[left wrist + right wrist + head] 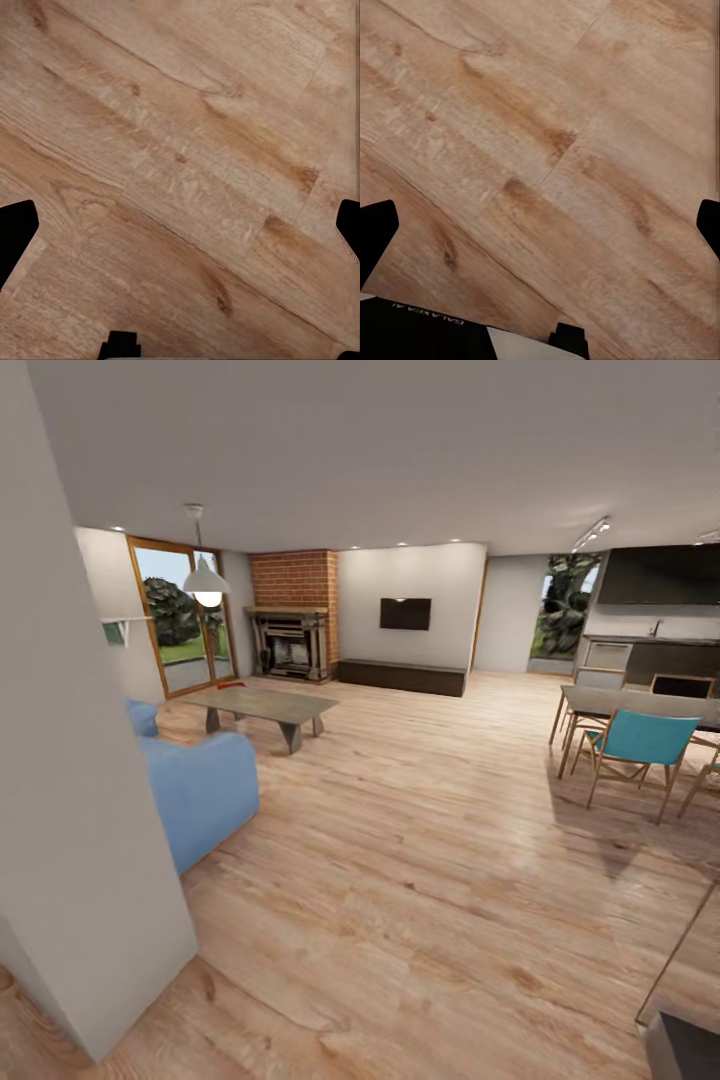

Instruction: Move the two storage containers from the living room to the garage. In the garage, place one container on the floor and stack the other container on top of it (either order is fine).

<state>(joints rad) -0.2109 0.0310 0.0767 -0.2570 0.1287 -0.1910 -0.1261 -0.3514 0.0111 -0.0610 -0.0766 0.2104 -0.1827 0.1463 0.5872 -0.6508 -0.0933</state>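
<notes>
Head view, L to R: blue fabric sofa [195, 785] by low grey table [268, 707], brick fireplace [293, 615], teal chair [640, 745]. Living room's light wood plank floor [420, 840] w/ no orange bins visible. Left gripper [180, 225] & right gripper [540, 225] both spread wide, holding nothing.

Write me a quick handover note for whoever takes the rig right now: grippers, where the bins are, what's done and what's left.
Left gripper: open, empty, hanging over bare wood plank floor.
Right gripper: open, empty, over the same kind of floor.
Position: the robot stands in the living room by a wall corner, with the blue sofa and low table ahead on the left, and the dining table with a teal chair on the right.
Bins: no storage container identifiable in these pictures; a small red item lies near the low table but is too small to tell.
Done: nothing held or carried.
Left: find both bins, take them to the garage, stack them.
</notes>
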